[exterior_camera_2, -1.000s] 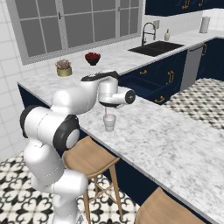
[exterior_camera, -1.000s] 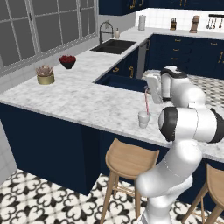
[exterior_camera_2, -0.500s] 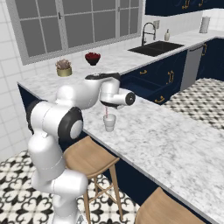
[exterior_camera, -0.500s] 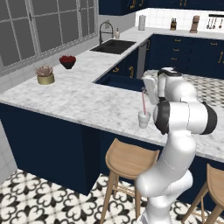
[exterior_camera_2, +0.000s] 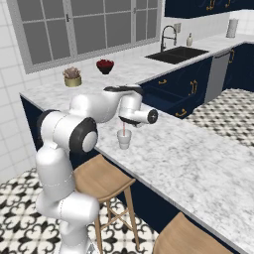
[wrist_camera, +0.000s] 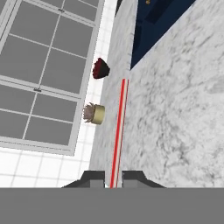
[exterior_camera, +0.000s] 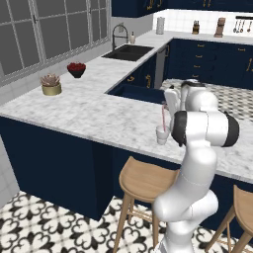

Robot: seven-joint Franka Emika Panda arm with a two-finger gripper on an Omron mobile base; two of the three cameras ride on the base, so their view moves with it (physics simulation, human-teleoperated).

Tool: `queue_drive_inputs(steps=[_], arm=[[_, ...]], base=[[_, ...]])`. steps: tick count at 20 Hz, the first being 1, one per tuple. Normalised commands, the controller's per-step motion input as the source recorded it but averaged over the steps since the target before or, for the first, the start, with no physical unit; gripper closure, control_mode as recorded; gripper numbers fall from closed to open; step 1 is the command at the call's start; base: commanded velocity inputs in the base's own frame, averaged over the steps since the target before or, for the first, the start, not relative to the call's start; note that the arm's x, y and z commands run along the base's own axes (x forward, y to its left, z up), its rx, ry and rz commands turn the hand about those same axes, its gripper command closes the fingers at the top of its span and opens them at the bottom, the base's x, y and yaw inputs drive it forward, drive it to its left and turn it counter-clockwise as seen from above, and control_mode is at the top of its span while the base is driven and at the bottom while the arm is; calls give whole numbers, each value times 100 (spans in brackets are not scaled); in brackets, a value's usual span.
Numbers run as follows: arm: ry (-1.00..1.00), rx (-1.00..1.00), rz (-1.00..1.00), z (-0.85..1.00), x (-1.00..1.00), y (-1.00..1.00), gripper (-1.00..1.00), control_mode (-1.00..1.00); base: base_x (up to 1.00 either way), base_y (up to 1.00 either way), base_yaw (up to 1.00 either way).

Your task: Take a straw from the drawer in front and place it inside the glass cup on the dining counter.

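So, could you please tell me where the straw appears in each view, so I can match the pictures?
Left base view: the straw stands right of centre, upright, its lower end in the glass cup.
Right base view: just left of centre, a short pink piece shows above the cup.
Hand view: a long red line runs up from between the fingers.
Shared landmark: the bowl of red berries beside the window.

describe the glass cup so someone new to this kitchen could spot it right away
Find the long marble dining counter with wooden stools beneath. Near its stool-side edge stands the glass cup, under the claw. It is the small clear tumbler with the striped straw upright in it.
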Motion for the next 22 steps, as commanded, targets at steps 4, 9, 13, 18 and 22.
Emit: queue_drive_inputs(steps=[4,9,13,18,22], arm=[[-1,0,1,-11,9,-3,100,-100],[-1,0,0,-2,11,0,100,-100],[-2,0,0,0,1,0,100,-100],[0,1,0,9,3,0,100,-100],[0,0,0,18,18,12,100,-100]], base=[[0,0,0],[0,0,0],[0,0,0],[0,0,0],[0,0,0]])
